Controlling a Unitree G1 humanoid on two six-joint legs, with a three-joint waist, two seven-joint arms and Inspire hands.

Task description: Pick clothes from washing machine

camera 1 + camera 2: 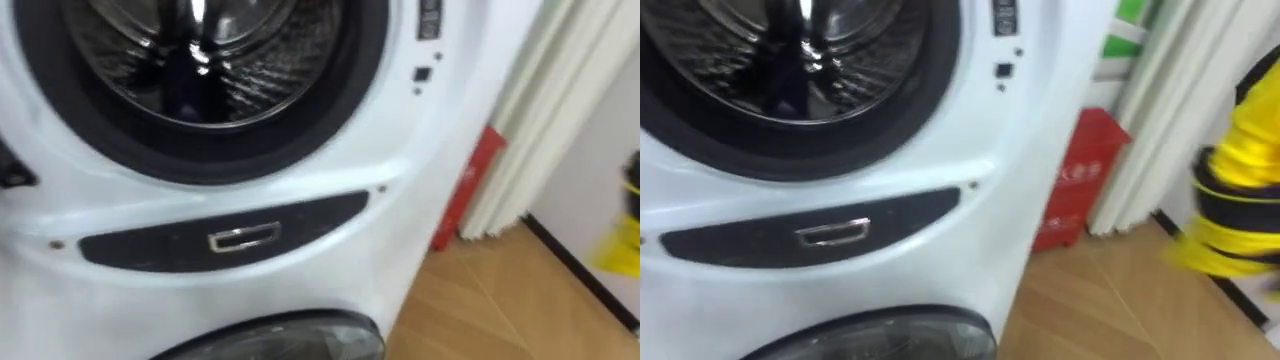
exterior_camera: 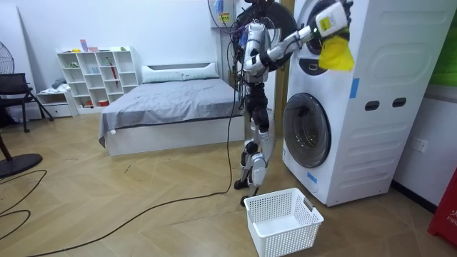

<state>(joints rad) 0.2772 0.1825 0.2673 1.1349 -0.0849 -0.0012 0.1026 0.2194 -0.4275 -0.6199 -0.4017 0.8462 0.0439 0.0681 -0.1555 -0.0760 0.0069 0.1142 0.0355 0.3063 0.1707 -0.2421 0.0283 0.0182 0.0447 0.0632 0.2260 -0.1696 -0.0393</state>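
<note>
1. Clearly, a yellow cloth (image 2: 337, 56) is held up by the right hand (image 2: 327, 23) in front of the upper drum (image 1: 200, 60) of the stacked washing machine (image 2: 371, 143). The arm is raised and stretched out from the shoulder, and the cloth hangs free below the hand, outside the opening.
2. The fingers are judged to be closed round the cloth. It hangs in the air from the hand alone, and in the right eye view dark bands are seen across the yellow at the right edge, though they are blurred.
3. The cloth is probably kept high so that the rim of the opening is cleared before it is carried down. A white basket (image 2: 282, 235) is set on the floor just before the lower door (image 2: 307, 132), near the robot's feet, presumably to receive the cloth. Nothing is seen in it.
4. The stance is given by the room view: the robot stands upright, close to the machine's front, and a bed (image 2: 171, 100) lies well behind it.
5. In the eye views the drum is looked into instead. Shiny ribbed metal and a dark interior are shown, and no further clothes can be made out there. A dark panel with a small metal latch (image 1: 240, 238) below the opening and a red object (image 1: 1080, 190) beside the machine are also shown.
</note>
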